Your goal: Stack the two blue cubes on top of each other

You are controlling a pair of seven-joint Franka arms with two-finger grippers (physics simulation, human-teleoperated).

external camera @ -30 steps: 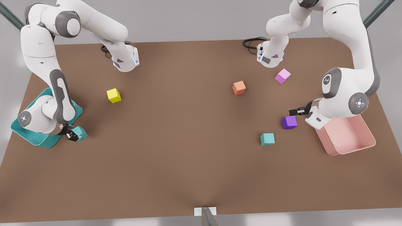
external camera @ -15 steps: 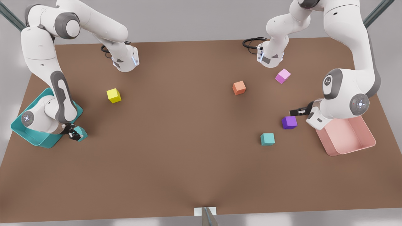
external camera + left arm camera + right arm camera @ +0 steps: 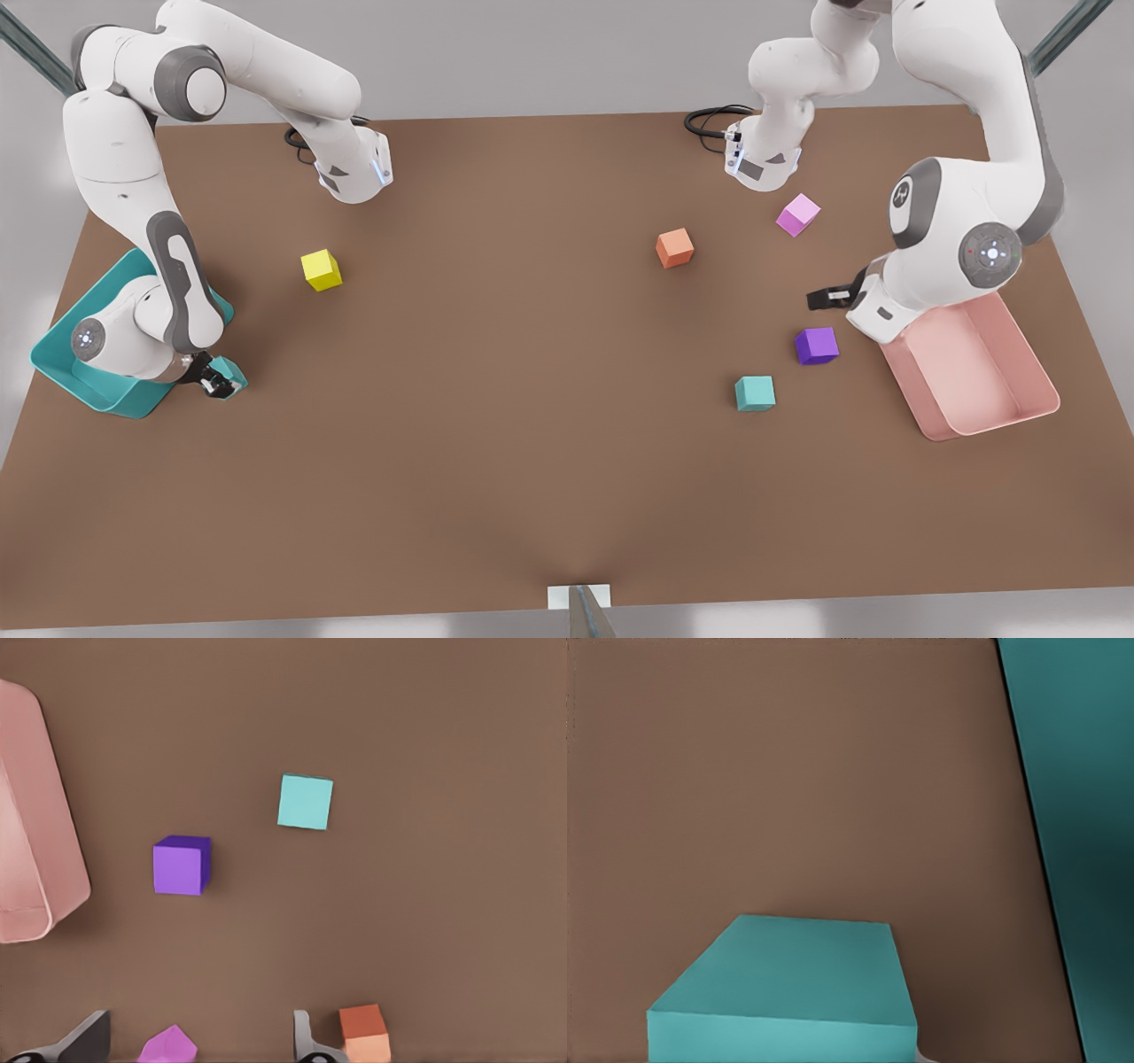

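On the brown counter (image 3: 496, 425), nearest on the front view's right, one blue cube (image 3: 755, 392) sits alone, clear of both hands. Just beyond it and slightly right is a purple cube (image 3: 816, 345), with a pink tray (image 3: 1019, 416) further right at the counter's edge.

At about the same depth on the front view's left, the right hand (image 3: 215, 381) is down at the other blue cube (image 3: 229, 374), beside the near right corner of a teal tray (image 3: 53, 368). Its dark fingers sit against the cube's left face; whether they are pinching it cannot be told. The right wrist view shows this cube (image 3: 788, 992) close under the camera, resting on the counter with the tray wall (image 3: 1081, 815) alongside.

Further back on the right, the left hand (image 3: 822, 299) hovers above the counter just beyond the purple cube, well apart from the lone blue cube. The left wrist view shows its fingers (image 3: 306, 1041) spread, holding nothing, with that blue cube (image 3: 306, 802) beyond them.

Farther still lie a yellow cube (image 3: 321, 269) on the left, an orange cube (image 3: 674, 247) and a pink cube (image 3: 798, 214) on the right.
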